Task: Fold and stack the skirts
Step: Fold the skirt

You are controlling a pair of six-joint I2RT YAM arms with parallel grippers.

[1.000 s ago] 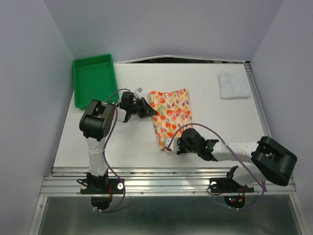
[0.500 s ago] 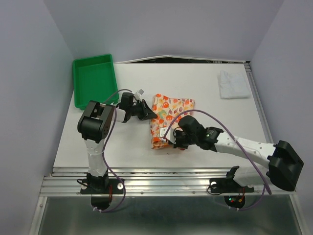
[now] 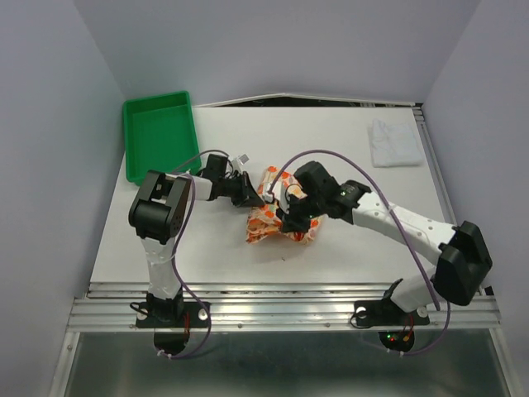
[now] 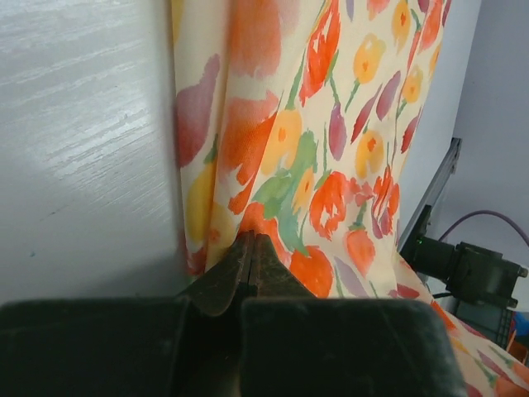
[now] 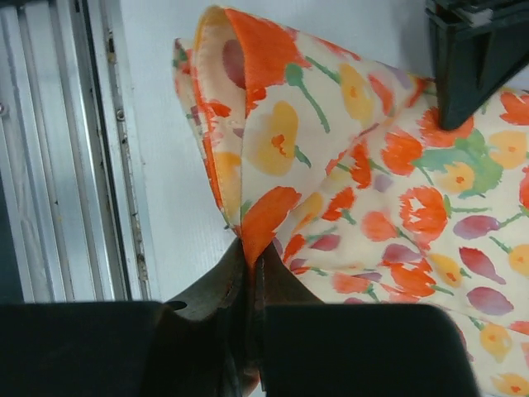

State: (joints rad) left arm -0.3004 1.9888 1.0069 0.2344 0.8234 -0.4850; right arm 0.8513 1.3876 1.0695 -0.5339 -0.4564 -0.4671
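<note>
**Floral skirt half lost under the grippers**

From above, the right gripper [image 3: 289, 218] sits right over the floral skirt [image 3: 263, 228], so the skirt's middle is covered and the pinched fold can't be made out. The left gripper [image 3: 253, 198], at the skirt's left edge, hides the cloth it clamps. In the left wrist view the skirt runs off the top and right edges. In the right wrist view it runs off the right and bottom. Well apart from it, the white skirt [image 3: 394, 142] is too small to read its folds.

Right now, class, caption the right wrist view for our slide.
Right gripper pinching a raised fold of the floral skirt over the white table.
</note>
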